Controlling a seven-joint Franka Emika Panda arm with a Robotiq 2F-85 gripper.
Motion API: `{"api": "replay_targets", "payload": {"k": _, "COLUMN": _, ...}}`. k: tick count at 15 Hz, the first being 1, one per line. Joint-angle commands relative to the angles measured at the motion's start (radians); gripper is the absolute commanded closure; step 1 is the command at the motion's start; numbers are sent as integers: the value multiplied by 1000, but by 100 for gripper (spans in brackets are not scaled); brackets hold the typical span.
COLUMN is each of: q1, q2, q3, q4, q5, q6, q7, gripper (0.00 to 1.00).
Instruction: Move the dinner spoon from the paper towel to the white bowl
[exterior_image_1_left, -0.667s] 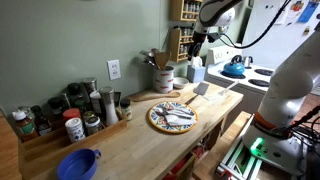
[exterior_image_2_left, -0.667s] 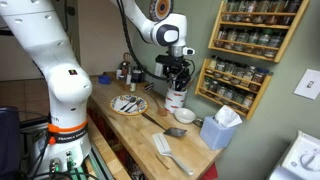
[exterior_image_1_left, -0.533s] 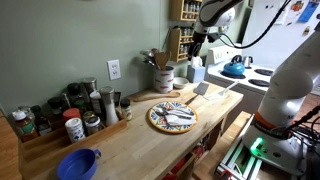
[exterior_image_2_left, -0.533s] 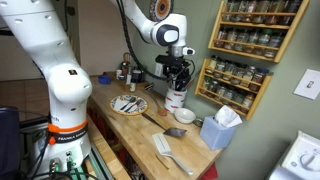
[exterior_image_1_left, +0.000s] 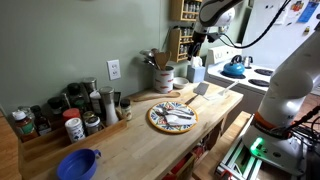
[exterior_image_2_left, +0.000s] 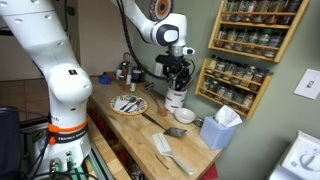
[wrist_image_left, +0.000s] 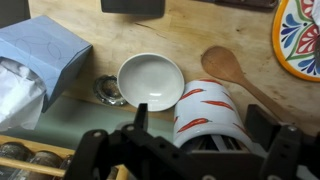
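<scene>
Jaws are wide apart and hold nothing; in the wrist view the two fingers (wrist_image_left: 140, 116) frame a white cup with red pattern (wrist_image_left: 208, 108) that stands on the tabletop (exterior_image_2_left: 140, 130) directly under them. They hang high over this cup, at the back of the tabletop near the spice rack (exterior_image_2_left: 245, 50). The dinner spoon (exterior_image_2_left: 176, 158) is not under them: in an exterior view it lies on the paper towel (exterior_image_2_left: 163, 145) close to the front edge of the tabletop, well apart from the jaws. The cup sits between the white bowl and the paper towel, so the spoon is on the far side of the cup from the bowl. The wrist view shows the bowl, a wooden spoon (wrist_image_left: 225, 65) and a blue tissue box (wrist_image_left: 40, 50), but only a sliver of the paper towel and not the dinner spoon. Its long axis seems to run about across the tabletop toward the front edge; which end is the handle I cannot tell. In my judgement the jaws must travel away from the bowl toward that edge, then turn to close across the handle.
</scene>
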Motion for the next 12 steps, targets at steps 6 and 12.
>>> {"api": "replay_targets", "payload": {"k": 6, "q1": 116, "q2": -18, "q3": 126, "q4": 1, "q5": 36, "q6": -88, "q7": -46, "gripper": 0}}
{"api": "replay_targets", "payload": {"k": 12, "q1": 191, "q2": -41, "q3": 146, "q4": -27, "q5": 109, "q6": -184, "q7": -119, "gripper": 0}}
